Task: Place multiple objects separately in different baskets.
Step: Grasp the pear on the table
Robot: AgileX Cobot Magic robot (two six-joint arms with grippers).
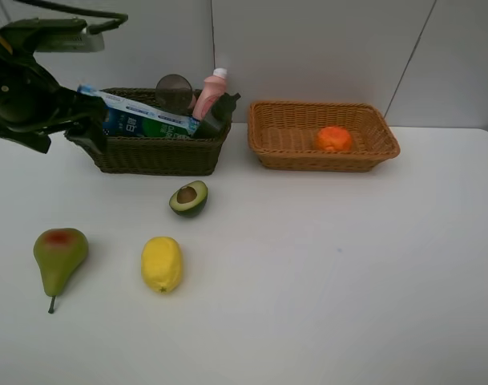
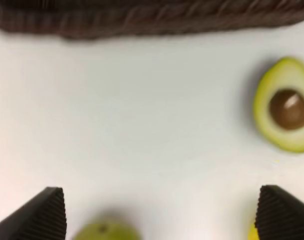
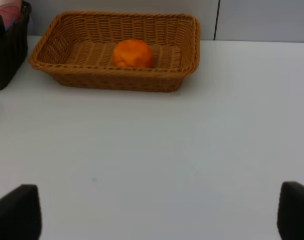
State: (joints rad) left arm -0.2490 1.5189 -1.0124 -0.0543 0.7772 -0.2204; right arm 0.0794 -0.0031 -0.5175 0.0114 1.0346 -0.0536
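Only from up high are the pear [image 1: 59, 255] and lemon [image 1: 162, 264] seen whole. Up close, the left claw [image 2: 161, 201] and right claw [image 3: 159, 201] are seen spread wide apart.

Bright, even light; blurry left wrist view

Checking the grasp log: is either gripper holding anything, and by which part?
Nothing is held. The left gripper and the right gripper both stand open, and neither grips anything.
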